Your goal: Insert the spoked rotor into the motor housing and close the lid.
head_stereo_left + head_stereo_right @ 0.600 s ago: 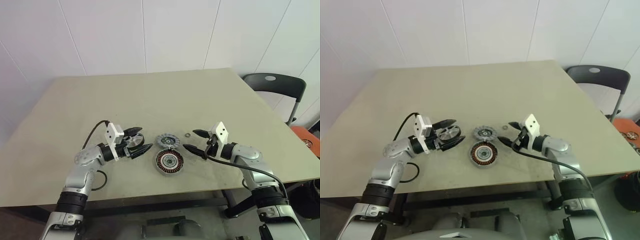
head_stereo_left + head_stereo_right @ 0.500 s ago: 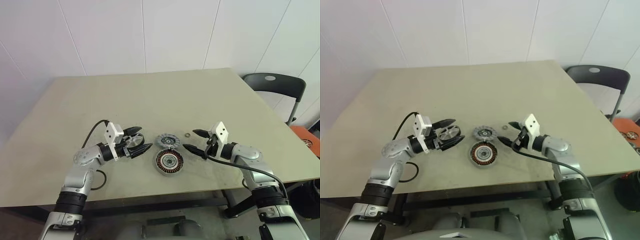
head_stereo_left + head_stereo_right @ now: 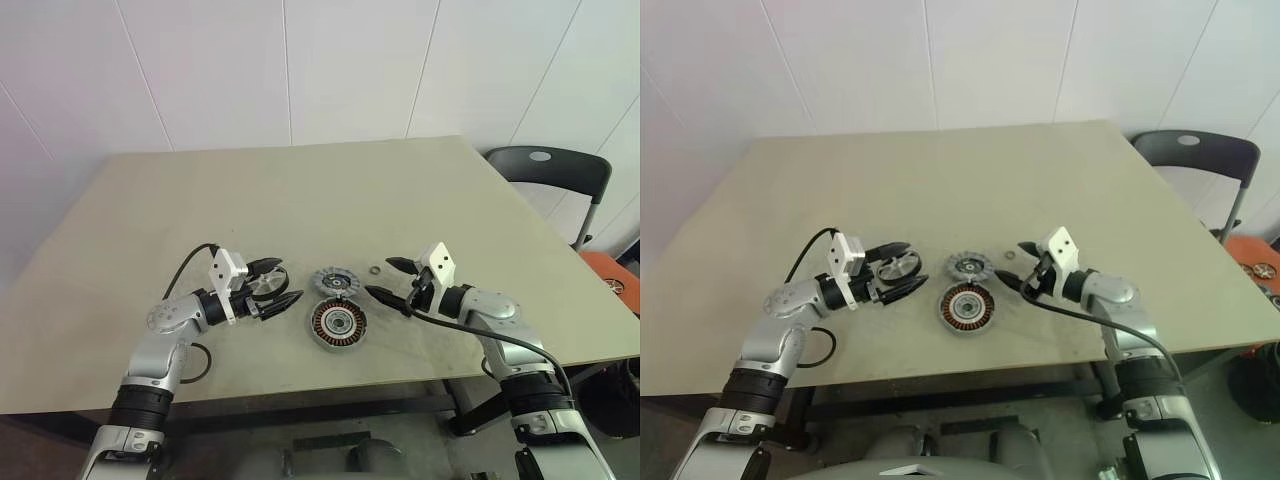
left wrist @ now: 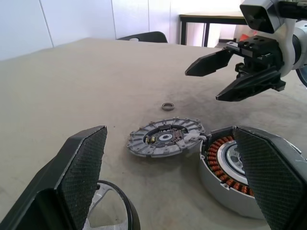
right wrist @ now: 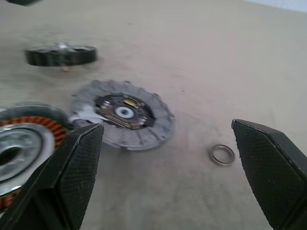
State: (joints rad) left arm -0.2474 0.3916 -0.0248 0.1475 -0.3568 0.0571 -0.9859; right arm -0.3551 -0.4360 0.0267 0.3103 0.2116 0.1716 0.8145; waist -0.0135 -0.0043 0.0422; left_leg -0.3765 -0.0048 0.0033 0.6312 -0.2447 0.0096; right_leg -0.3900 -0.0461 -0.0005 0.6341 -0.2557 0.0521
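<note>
Beige table [image 3: 300,190], white panelled wall [image 3: 300,60], seemingly dark chair [image 3: 548,170] alongside

head stereo overhead, wrist cameras low, close

No readable text, label, brand or number is showing anywhere. The lid [image 4: 166,139], the housing [image 4: 230,167] and the rotor [image 3: 899,266] are bearing no legible marks, and the table [image 3: 330,190] is carrying no signs.
</note>
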